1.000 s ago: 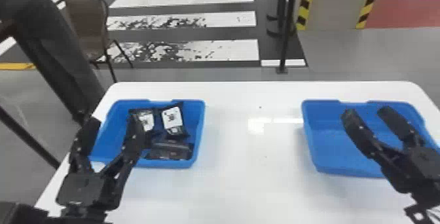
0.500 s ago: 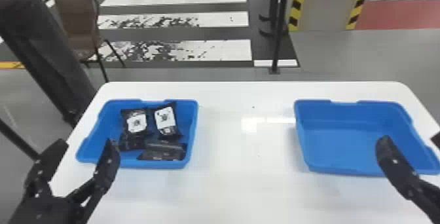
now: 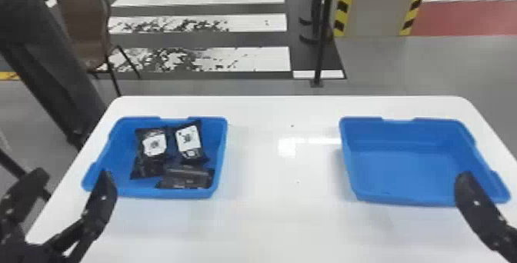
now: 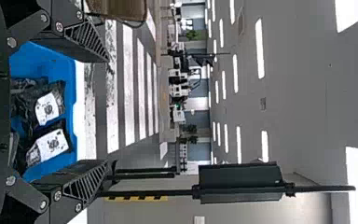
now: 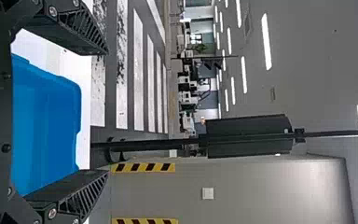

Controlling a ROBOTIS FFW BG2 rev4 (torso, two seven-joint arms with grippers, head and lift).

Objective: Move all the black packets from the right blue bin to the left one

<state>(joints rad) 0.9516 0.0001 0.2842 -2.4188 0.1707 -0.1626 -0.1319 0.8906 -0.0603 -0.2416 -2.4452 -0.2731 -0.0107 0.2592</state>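
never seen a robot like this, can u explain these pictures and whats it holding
This is a two-armed robot at a white table. The head view looks forward and down from its head; the two sideways pictures come from cameras on its wrists. Its left gripper and right gripper each have two black fingers, spread open and holding nothing. On the table sit two blue bins: the left bin holds black packets with white labels on some, and the right bin holds none that I can see.
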